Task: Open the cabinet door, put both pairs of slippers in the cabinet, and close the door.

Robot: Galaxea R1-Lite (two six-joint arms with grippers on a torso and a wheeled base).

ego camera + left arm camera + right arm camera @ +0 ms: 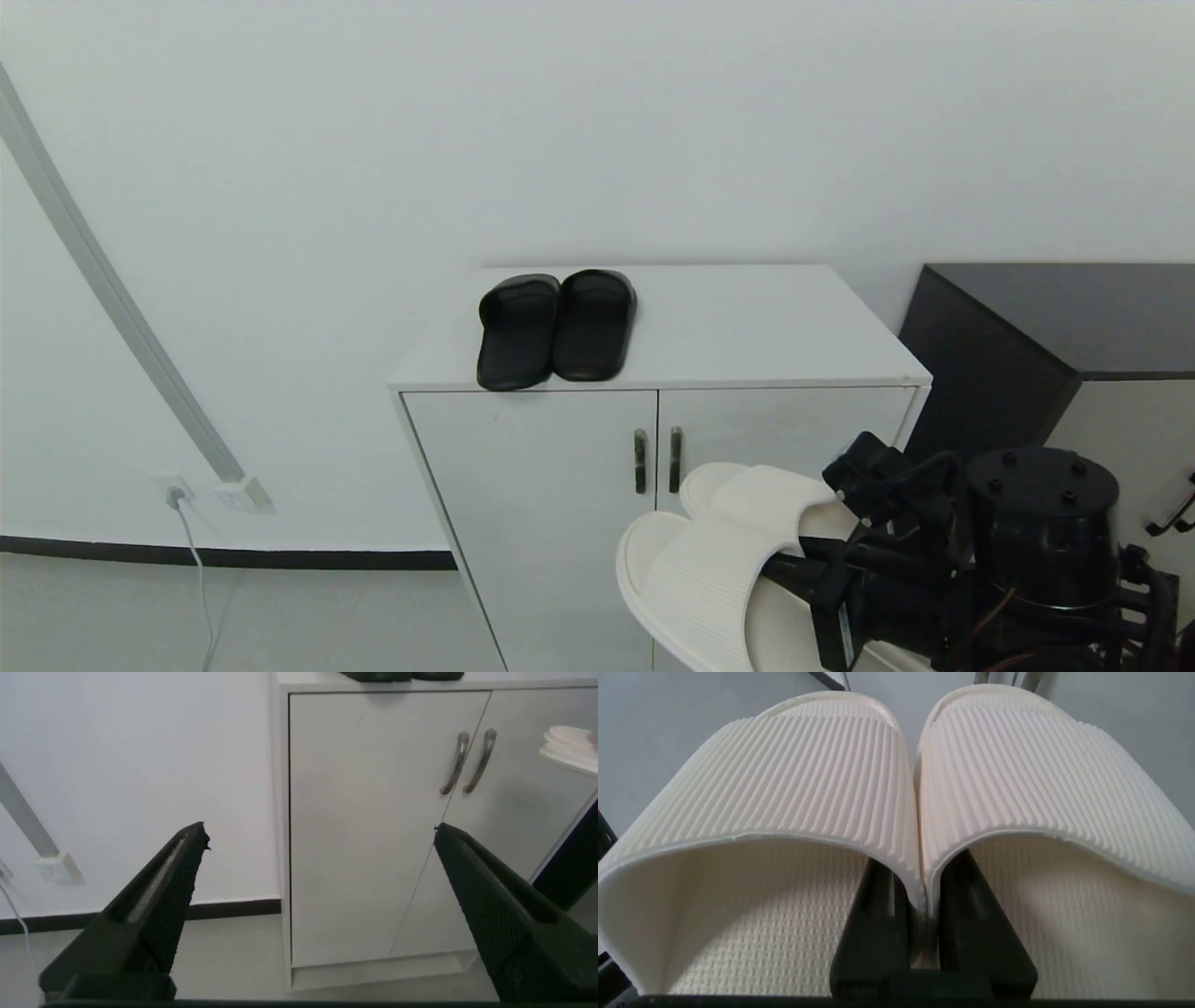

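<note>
The doors of the white cabinet are shut, and the white slippers in the right gripper hang before its right door, just beside the handles. The left door's front and the floor to its left lie open; a dark cabinet crowds the right side. On top, black slippers take the left part, the right part bare

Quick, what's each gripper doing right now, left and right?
Left gripper: open, holding nothing, facing the closed cabinet.
Right gripper: shut on the white slippers, pinching their inner sides together.
</note>
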